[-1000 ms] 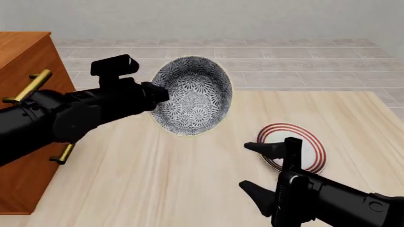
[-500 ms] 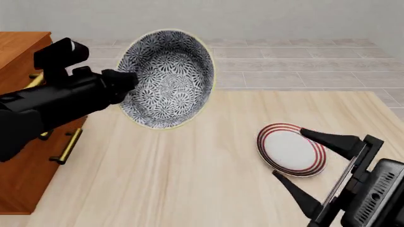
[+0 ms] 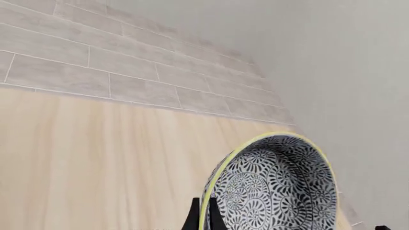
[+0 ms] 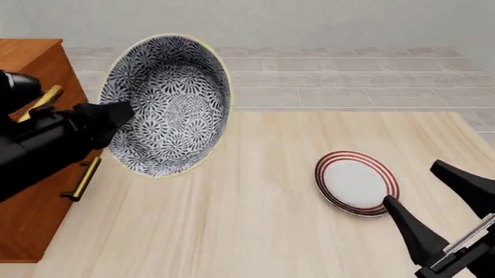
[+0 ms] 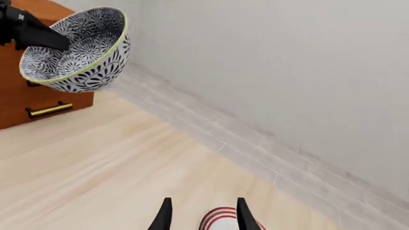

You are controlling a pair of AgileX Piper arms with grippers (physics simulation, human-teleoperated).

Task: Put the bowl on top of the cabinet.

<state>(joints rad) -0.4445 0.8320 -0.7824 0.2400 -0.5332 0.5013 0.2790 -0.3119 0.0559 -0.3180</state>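
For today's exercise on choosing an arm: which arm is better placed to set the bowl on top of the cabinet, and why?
The left. Its hand already grips the bowl by the rim, lifted beside the cabinet. The right hand is open and empty near the plate, far from the cabinet.

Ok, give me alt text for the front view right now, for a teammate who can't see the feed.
The left end effector holds the patterned bowl by its rim, lifted above the table beside the wooden cabinet. The right end effector sits open near a red-ringed plate.
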